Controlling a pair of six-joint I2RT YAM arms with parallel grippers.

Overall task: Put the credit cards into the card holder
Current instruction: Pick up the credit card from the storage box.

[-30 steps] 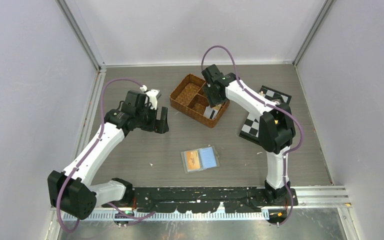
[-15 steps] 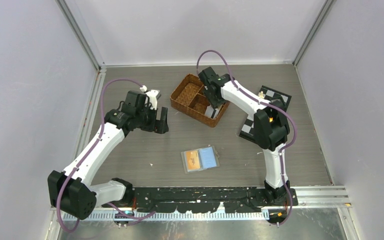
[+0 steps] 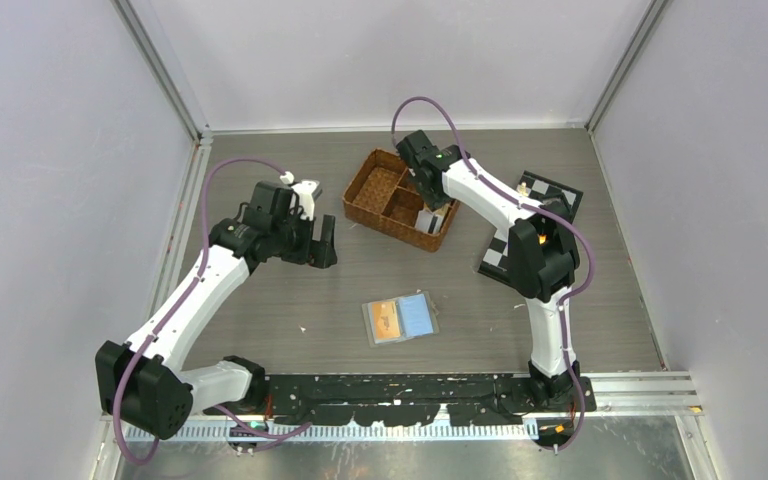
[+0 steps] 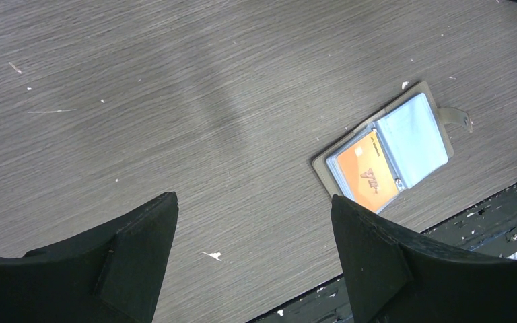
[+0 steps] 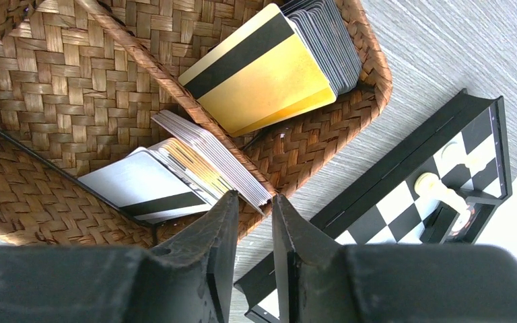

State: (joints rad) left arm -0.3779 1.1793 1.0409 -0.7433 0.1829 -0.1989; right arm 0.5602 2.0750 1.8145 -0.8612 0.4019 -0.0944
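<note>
- Right now, your right end effector [image 5: 252,202] is hanging over the right-hand end of the wicker basket [image 5: 40,101]. Its jaws are standing narrow with a slim gap. The corner of the white-faced stack [image 5: 148,192] is sitting right at that gap, and I cannot tell whether a card is being pinched.
- Your left end effector [image 4: 252,202] is hovering wide and holding nothing, off the basket's left side, above bare bench [image 4: 175,81].
- The card holder [image 4: 414,134] is lying open on the bench, well apart from the basket toward the arm bases, with an orange card [image 4: 367,176] showing in one sleeve.
- Risk: the cards are standing tightly packed on edge, so jaws biting the stack's corner could be catching several at once, or none.
- Risk: the fingertips are sitting very near the basket's woven rim, and pinching it could be dragging or tipping the basket on the lift.
- Risk: a thin card held by one corner could be swinging or slipping on the way from basket to holder.
- Counting: two arms, one basket, one card holder and one card in it. In the basket I am seeing two stacks, the white-faced one and a gold-faced stack [image 5: 269,67], each too dense to count. One chessboard [image 5: 390,202] is lying just beside the basket.
</note>
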